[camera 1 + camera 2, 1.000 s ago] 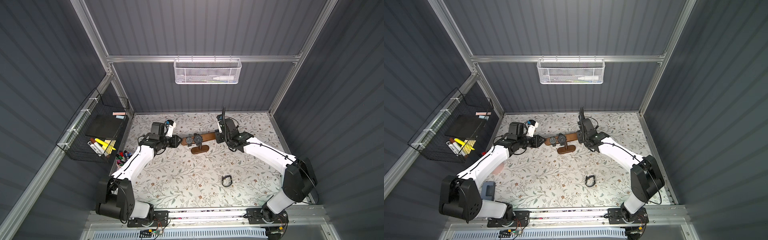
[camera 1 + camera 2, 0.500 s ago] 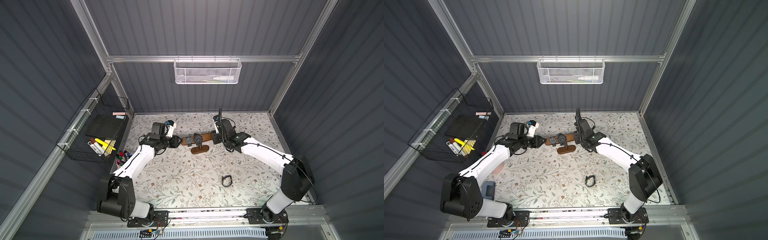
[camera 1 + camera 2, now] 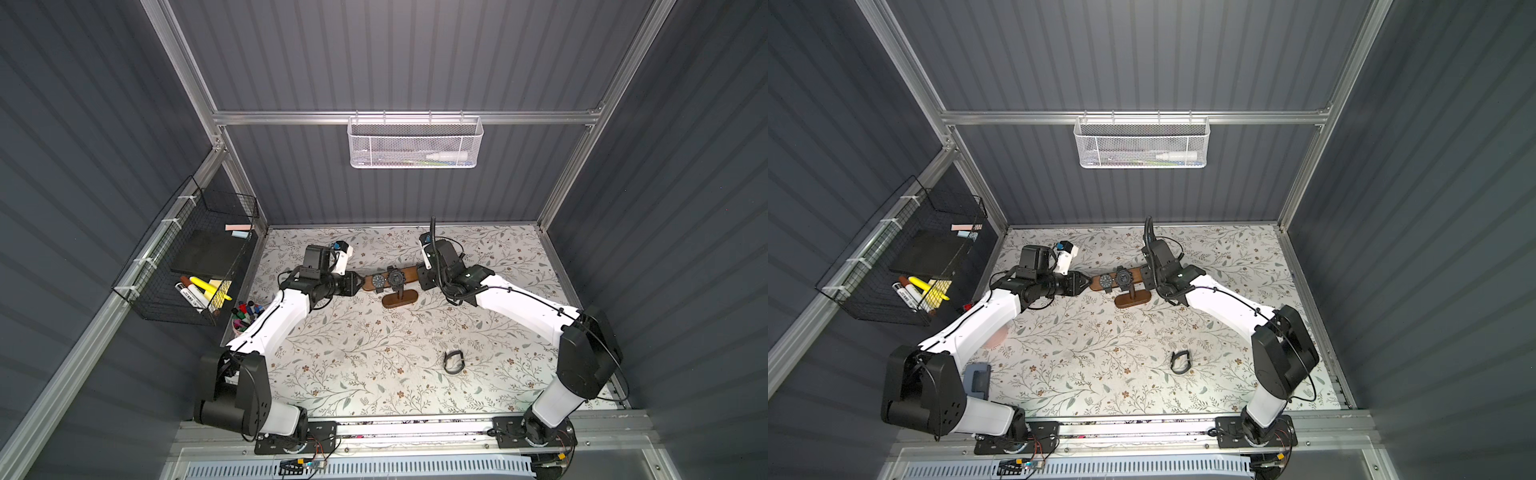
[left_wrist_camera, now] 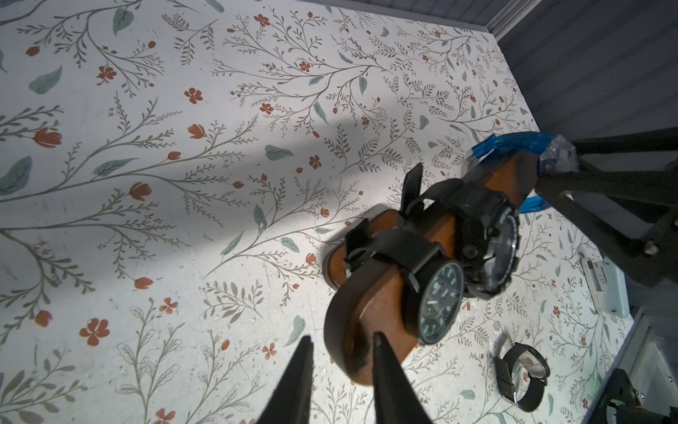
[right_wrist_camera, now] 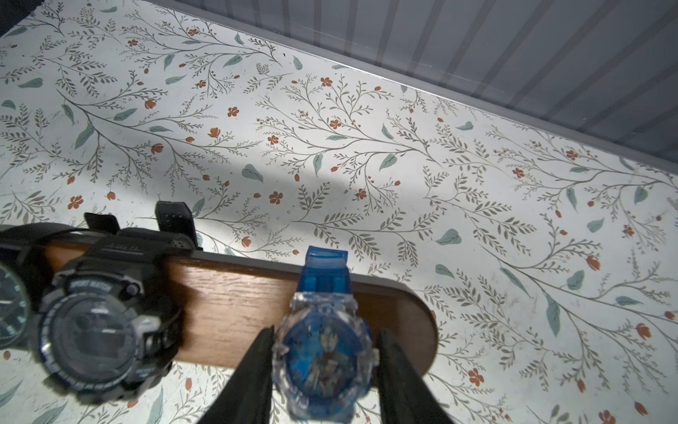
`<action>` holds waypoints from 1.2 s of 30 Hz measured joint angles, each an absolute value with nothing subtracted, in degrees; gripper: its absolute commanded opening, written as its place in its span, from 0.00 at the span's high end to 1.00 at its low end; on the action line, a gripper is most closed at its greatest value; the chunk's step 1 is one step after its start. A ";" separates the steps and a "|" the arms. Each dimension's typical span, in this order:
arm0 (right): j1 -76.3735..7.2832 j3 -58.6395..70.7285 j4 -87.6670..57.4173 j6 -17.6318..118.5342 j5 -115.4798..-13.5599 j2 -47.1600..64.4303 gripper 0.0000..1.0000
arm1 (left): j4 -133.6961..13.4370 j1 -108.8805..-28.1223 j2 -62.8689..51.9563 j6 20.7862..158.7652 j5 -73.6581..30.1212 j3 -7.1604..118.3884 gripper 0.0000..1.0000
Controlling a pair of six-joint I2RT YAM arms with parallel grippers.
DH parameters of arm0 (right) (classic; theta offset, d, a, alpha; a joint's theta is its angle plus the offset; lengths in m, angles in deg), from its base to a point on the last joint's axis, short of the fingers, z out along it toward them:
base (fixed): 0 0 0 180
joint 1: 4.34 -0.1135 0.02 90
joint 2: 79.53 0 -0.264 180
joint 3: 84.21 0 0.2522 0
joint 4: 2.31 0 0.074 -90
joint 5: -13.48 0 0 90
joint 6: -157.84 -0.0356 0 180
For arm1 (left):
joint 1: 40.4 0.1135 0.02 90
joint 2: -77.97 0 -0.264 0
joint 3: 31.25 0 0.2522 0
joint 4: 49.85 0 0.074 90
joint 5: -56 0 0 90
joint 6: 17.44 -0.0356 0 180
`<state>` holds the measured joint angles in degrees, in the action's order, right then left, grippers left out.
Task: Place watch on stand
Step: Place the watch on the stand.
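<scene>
The stand (image 3: 400, 297) is seen upright on the floral table (image 3: 353, 353), toward the far side and between the two arms. Its long brown bar is reached from either end. The blue watch (image 5: 324, 356) is found on the bar near the end by the right arm. Its translucent strap is looped around the wood there and its face is turned up toward the wrist camera.

The right gripper (image 5: 325, 333) is set over that watch, and its fingers (image 5: 253, 378) are pressed against opposite sides of the clear case, so the case is pinched between them.

At the other end of the bar, the left gripper (image 4: 342, 334) is placed with its tips at the rounded end. Its fingers (image 4: 297, 381) are held a little apart with the edge of the wood seen between them. Whether the wood is actually clamped cannot be told.

Two more watches are carried on the bar, side by side and touching: a black analogue watch (image 4: 438, 301) nearer the left arm and a black sport watch (image 5: 91, 337) near the post.

A loose black watch (image 3: 453, 361) is seen lying on the table well apart from the stand, nearer the right arm's base.
</scene>
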<state>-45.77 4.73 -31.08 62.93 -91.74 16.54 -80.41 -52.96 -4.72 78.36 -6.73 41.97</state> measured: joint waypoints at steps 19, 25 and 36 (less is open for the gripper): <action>-48.33 6.94 -30.91 61.88 -91.55 19.56 0.82 | -80.23 -53.00 -5.16 78.36 -6.71 41.99 0.73; -49.05 7.16 -30.69 61.42 -91.57 19.89 0.82 | -80.17 -53.00 -5.20 78.36 -6.71 41.99 0.73; -49.42 7.22 -30.60 60.31 -91.87 20.04 0.78 | -79.73 -53.00 -5.62 78.38 -6.23 41.99 0.73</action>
<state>-49.42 7.22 -30.60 60.31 -91.87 20.04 -79.73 -53.00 -5.62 78.38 -6.23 41.99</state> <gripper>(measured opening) 0.423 0.269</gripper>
